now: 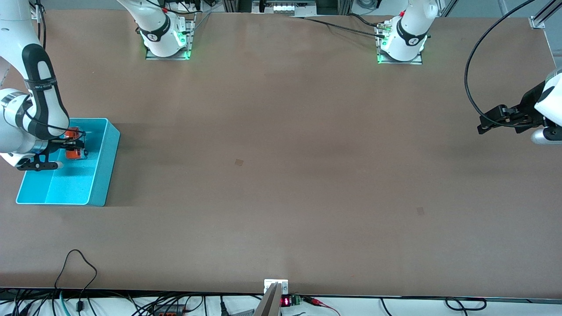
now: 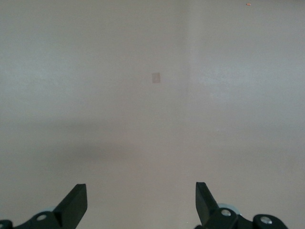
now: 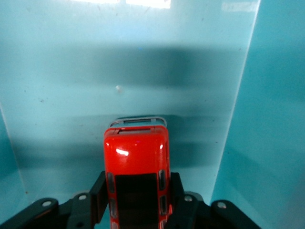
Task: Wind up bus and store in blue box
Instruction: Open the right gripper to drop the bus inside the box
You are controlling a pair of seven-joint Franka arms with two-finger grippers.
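Observation:
The small orange bus (image 1: 73, 153) with a dark roof panel sits low inside the turquoise blue box (image 1: 108, 163) at the right arm's end of the table. My right gripper (image 1: 74, 145) reaches down into the box. In the right wrist view its two black fingers (image 3: 99, 191) press against both sides of the bus (image 3: 136, 152), above the box's floor (image 3: 119, 71). My left gripper (image 1: 483, 126) hangs open and holds nothing over the bare table at the left arm's end. Only the tabletop shows between its fingers in the left wrist view (image 2: 141, 195).
Both arm bases (image 1: 167, 39) (image 1: 401, 41) stand along the table edge farthest from the front camera. A black cable (image 1: 472, 79) loops above the left gripper. Cables and a small display (image 1: 285, 302) lie along the edge nearest the camera.

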